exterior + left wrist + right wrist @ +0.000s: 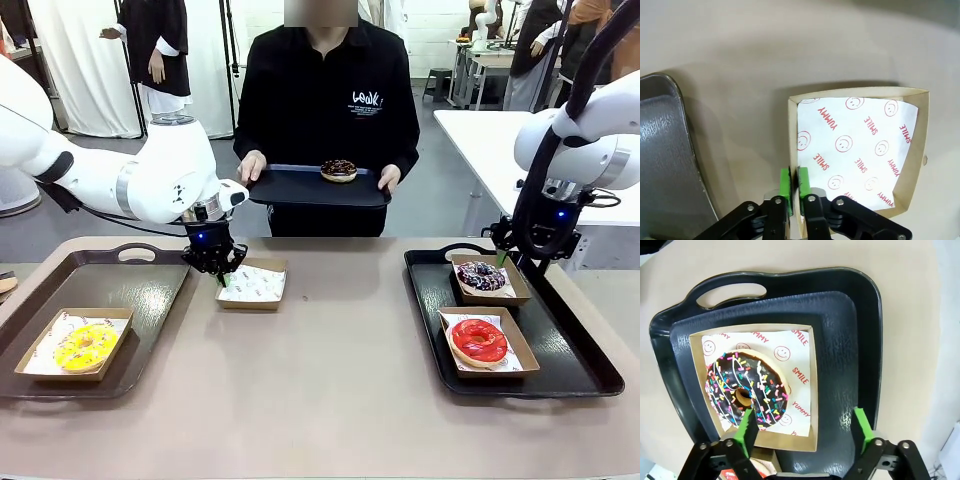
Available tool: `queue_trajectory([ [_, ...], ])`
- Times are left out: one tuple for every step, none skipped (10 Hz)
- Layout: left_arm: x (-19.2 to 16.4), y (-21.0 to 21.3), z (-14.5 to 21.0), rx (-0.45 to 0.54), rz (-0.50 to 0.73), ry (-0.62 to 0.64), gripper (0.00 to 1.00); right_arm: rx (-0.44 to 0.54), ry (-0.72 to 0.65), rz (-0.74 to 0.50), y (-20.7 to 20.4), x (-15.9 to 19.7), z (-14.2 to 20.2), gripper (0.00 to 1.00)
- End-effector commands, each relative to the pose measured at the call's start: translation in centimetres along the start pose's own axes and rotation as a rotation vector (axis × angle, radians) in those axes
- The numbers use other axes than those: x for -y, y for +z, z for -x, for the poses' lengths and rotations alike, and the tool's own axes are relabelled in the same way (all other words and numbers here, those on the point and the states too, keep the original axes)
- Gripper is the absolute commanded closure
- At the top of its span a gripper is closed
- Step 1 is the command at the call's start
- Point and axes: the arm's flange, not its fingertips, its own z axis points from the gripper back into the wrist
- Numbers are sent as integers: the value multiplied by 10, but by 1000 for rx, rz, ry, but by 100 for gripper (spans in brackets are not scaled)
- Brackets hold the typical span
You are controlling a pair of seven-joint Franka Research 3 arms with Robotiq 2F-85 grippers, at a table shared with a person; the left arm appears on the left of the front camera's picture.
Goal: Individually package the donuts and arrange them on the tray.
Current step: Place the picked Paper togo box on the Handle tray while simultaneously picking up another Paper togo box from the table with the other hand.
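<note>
Front view: left arm (222, 272) low over empty box (253, 284).

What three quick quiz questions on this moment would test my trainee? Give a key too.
1. True or false: the left tool is shut on the wall of the empty paper box.
2. Which donut lies on the left tray? A red, B yellow, C sprinkled.
3. Fill in: the person holds a small tray with one ____ donut on it.

Key:
1. True; its green pads pinch the box's left wall.
2. B; the yellow donut sits there in its box, while the red donut and the sprinkled donut are boxed on the right tray, under the open right tool.
3. Chocolate; the chocolate donut.
</note>
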Motion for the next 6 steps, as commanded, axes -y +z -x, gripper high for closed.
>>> queue_trajectory([
  [-2, 2, -2, -18, 16, -1, 100, 15, -4, -30, -2, 0, 1, 0],
  [-3, 2, -2, -19, 15, 2, 100, 19, -1, -36, -1, 0, 3, 0],
  [-2, 2, -2, -23, 17, 4, 100, 23, 3, -44, 1, 1, 5, 0],
  [-3, 3, -2, -26, 18, 4, 100, 26, 8, -66, 6, 4, 9, 0],
  [-1, 8, -2, -24, 19, 7, 100, -13, 32, -118, 16, 10, 20, 0],
  [2, 21, 0, -81, 51, -2, 100, -65, 66, -231, 33, 24, 35, 0],
])
